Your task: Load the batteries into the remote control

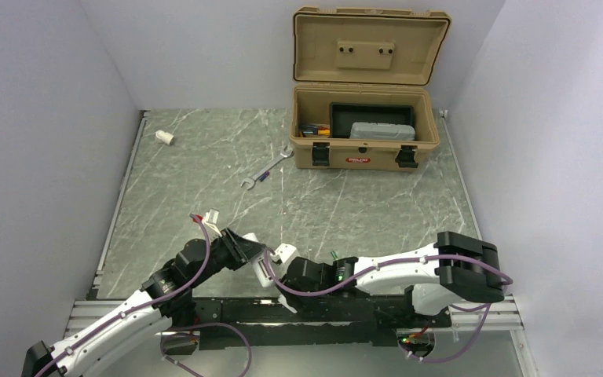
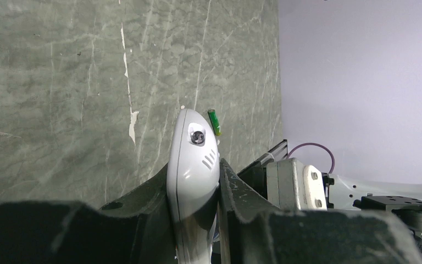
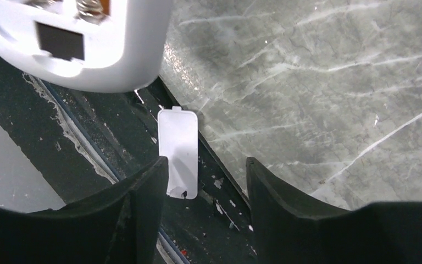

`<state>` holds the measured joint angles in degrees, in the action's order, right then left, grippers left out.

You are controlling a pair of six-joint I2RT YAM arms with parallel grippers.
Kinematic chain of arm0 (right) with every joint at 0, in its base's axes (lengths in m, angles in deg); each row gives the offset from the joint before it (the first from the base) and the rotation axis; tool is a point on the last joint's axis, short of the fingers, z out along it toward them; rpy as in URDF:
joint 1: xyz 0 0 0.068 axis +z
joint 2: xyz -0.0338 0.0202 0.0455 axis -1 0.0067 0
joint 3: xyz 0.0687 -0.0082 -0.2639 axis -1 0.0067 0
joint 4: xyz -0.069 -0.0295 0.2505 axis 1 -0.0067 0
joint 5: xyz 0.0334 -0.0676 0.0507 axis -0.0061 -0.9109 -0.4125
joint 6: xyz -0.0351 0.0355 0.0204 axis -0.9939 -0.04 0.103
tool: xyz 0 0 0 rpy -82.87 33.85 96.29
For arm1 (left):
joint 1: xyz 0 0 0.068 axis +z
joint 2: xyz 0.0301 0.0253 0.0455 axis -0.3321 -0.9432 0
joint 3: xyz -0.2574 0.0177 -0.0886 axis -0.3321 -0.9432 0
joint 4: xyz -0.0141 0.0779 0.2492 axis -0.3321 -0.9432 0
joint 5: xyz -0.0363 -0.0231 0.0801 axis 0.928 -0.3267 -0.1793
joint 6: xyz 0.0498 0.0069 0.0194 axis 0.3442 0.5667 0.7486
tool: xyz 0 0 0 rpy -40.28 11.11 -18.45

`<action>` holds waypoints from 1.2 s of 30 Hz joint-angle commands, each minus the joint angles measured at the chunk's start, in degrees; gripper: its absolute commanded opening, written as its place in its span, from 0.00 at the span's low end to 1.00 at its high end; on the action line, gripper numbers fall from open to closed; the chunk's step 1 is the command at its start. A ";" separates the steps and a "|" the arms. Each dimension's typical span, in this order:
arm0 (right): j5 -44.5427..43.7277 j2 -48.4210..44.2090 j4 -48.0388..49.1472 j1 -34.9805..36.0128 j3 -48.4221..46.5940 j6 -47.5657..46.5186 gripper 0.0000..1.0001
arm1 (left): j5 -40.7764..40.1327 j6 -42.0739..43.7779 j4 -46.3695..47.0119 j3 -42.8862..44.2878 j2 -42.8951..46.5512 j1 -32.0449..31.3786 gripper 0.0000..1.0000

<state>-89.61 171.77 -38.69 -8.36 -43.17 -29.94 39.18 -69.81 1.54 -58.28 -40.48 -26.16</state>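
i see a tan toolbox standing open at the far side of the surface, well beyond the right tool, its lid tipped back. inside sits a black tray carrying a grey case; left of the tray are small orange and dark items i can't make out. a silver wrench lies on the surface between the box and the left tool. a stubby white cylinder rests far beyond that tool, off to its left.

Robot lab test cell, not a home: plain pale walls box in a marbled table on 3 sides; alu rail w/ cabled arms along bottom edge; tan toolbox upper right, wrench mid-frame.
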 commanded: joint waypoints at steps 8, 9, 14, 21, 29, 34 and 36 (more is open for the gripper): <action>2.93 -1.56 1.28 1.08 2.41 3.54 0.40 | 0.75 -0.57 3.06 0.68 -0.44 0.14 0.00; 3.01 -1.42 1.40 1.32 2.45 3.73 0.40 | 0.75 -0.57 3.21 0.63 -0.56 0.15 0.00; 2.77 0.36 0.90 2.22 1.89 4.16 0.40 | 0.73 -0.86 3.48 0.26 -0.54 0.16 0.00; 2.34 2.75 0.16 3.20 0.71 4.14 0.40 | 0.75 -1.14 3.05 -0.17 0.29 0.12 0.00; 2.24 5.09 -0.98 4.23 -0.86 3.76 0.15 | 0.75 -1.18 2.15 -0.32 1.25 0.12 0.00; 1.90 1.91 -0.04 4.34 0.14 3.96 0.00 | 0.75 -1.25 2.52 -0.44 1.05 0.12 0.00; 1.68 0.91 0.10 4.31 0.41 3.99 0.00 | 0.75 -1.31 2.78 -0.52 0.91 0.12 0.00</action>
<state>-89.33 174.17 -35.71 -4.78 -44.57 -26.35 39.31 -69.86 1.57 -58.82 -39.85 -26.16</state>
